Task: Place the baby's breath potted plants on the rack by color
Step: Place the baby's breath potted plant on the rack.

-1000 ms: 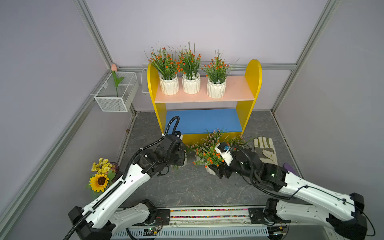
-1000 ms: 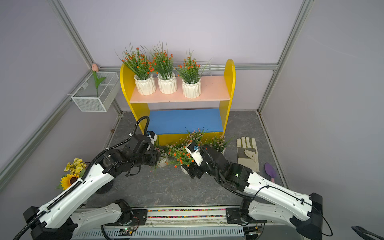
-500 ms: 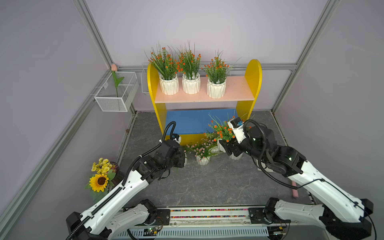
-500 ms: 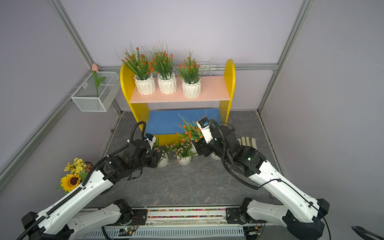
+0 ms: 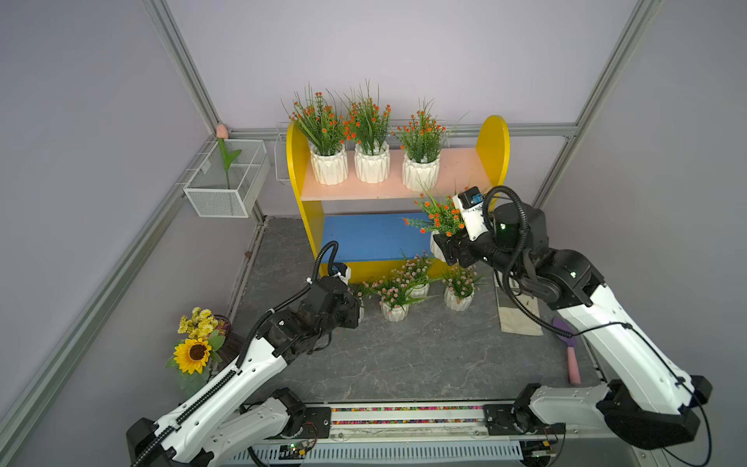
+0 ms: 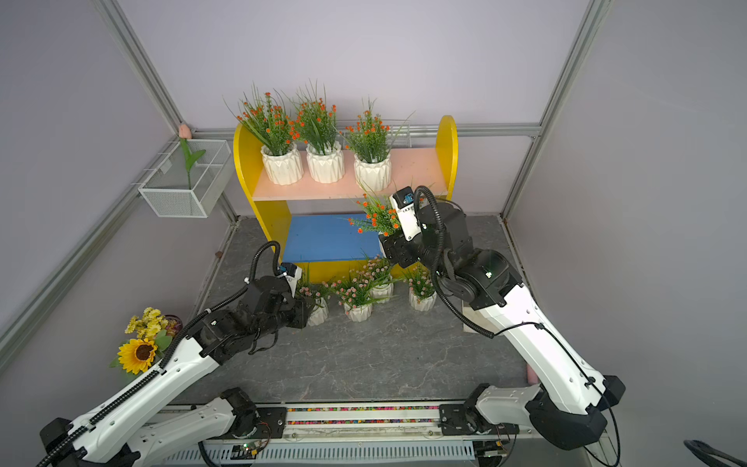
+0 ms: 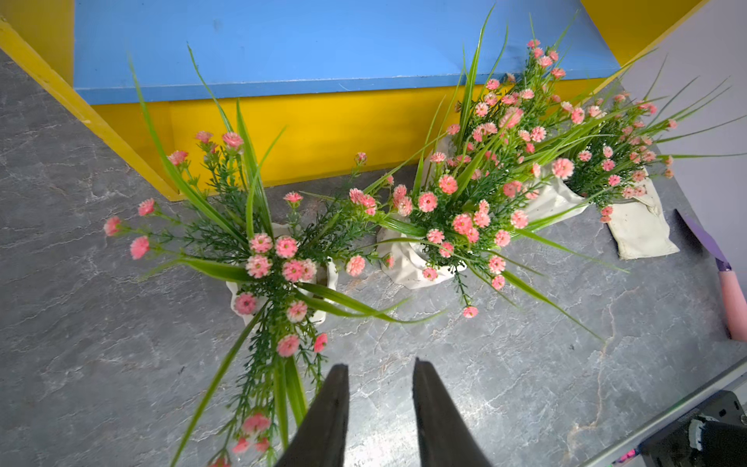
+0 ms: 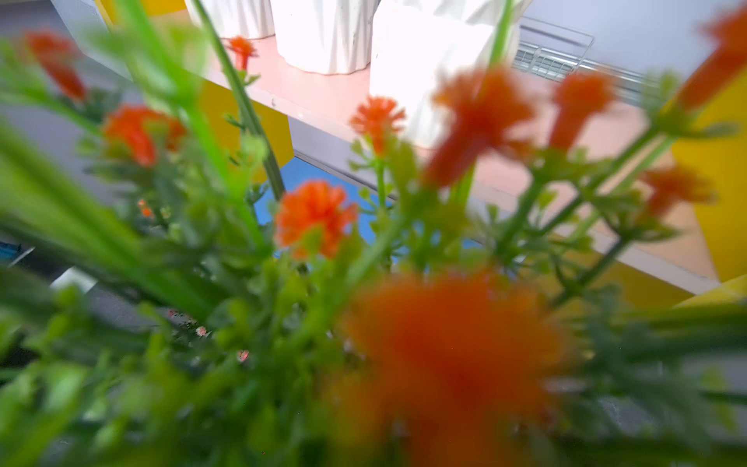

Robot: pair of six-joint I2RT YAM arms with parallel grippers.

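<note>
Three orange plants (image 5: 372, 133) in a row on the pink top board (image 5: 461, 170) of the rack (image 5: 494, 145), upper middle of the frame. Up in the air at the middle right, in front of the blue board (image 5: 364, 238), the fourth orange plant (image 5: 440, 216), white pot pinched by the right gripper (image 5: 440, 248), jaws wide around it. Four pink plants (image 6: 357, 297) down on the grey floor (image 5: 404, 364) just under the rack, lower middle. Left gripper (image 7: 380, 404) low beside the nearest pink plant (image 7: 279, 267), jaws a little apart, holding nothing.

Orange blossoms (image 8: 448, 364) blurred; held pot (image 5: 435, 244) mostly hidden.
</note>
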